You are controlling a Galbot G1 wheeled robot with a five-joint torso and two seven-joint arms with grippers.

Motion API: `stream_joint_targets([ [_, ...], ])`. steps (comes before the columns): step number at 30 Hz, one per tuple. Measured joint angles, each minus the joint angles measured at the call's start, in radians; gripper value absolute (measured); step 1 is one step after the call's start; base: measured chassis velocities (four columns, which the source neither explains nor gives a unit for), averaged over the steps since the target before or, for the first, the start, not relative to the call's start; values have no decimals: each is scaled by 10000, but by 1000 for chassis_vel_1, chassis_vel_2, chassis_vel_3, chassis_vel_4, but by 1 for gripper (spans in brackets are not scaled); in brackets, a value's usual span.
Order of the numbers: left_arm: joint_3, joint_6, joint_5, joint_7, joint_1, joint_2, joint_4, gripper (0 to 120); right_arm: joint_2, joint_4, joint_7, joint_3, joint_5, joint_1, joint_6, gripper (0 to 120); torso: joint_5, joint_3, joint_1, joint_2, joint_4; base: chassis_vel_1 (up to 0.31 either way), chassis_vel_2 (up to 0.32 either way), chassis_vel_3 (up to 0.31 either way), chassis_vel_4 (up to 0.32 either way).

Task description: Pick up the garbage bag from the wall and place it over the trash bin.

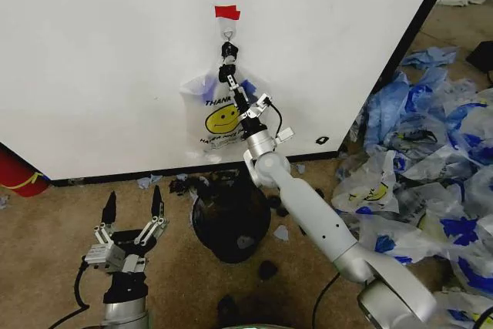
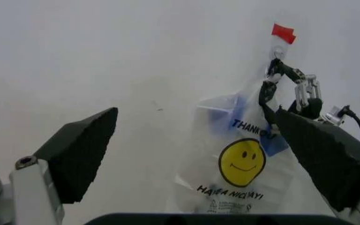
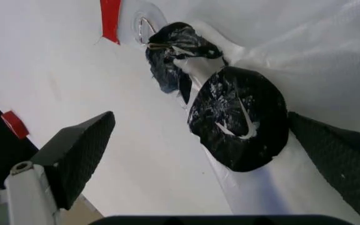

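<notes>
The garbage bag (image 1: 219, 117), white with a yellow smiley and "THANK YOU" lettering, hangs on the wall (image 1: 100, 52) from a metal hook (image 1: 229, 32) under a piece of red tape (image 1: 227, 11). My right gripper (image 1: 228, 65) reaches up to the bag's handle just below the hook. In the right wrist view it (image 3: 198, 117) stands open, with a black-wrapped lump of the handle (image 3: 236, 122) between its fingers. The black trash bin (image 1: 229, 221) stands on the floor under the bag. My left gripper (image 1: 133, 198) hovers open low on the left, facing the bag (image 2: 243, 164).
A red cylinder (image 1: 15, 175) stands at the wall's foot on the far left. A heap of white and blue plastic bags (image 1: 431, 152) covers the floor to the right. Dark scraps (image 1: 266, 270) lie on the brown carpet around the bin. The wall's black edge trim (image 1: 408, 44) runs diagonally on the right.
</notes>
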Motion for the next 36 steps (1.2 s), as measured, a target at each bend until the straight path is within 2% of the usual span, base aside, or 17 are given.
stream_joint_targets([
  [5,26,-23,61,5,25,-25,34,99,116,-72,-1,64,-57,83,7,98,0,0,0,0,0,0,0,0,0],
  [9,51,-26,87,6,3,-30,100,99,104,-67,-1,63,-108,82,30,90,0,0,0,0,0,0,0,0,0],
  [17,138,-29,188,57,-9,-41,249,99,53,53,33,93,-319,-133,109,56,0,0,0,0,0,0,0,0,0],
  [19,150,-33,206,63,-7,-45,266,99,42,59,41,107,-329,-160,117,52,0,0,0,0,0,0,0,0,0],
  [24,205,-52,287,89,12,-47,335,99,-14,70,110,203,-356,-215,147,31,0,0,0,0,0,0,0,0,0],
  [26,219,-53,296,100,20,-49,336,99,-22,70,114,226,-357,-217,157,27,0,0,0,0,0,0,0,0,0],
  [32,300,-72,334,158,60,-69,371,99,-68,121,157,262,-366,-245,185,3,0,0,0,0,0,0,0,0,0],
  [36,347,-98,375,163,89,-97,372,99,-67,121,164,262,-380,-247,203,0,0,0,0,0,0,0,0,0,0],
])
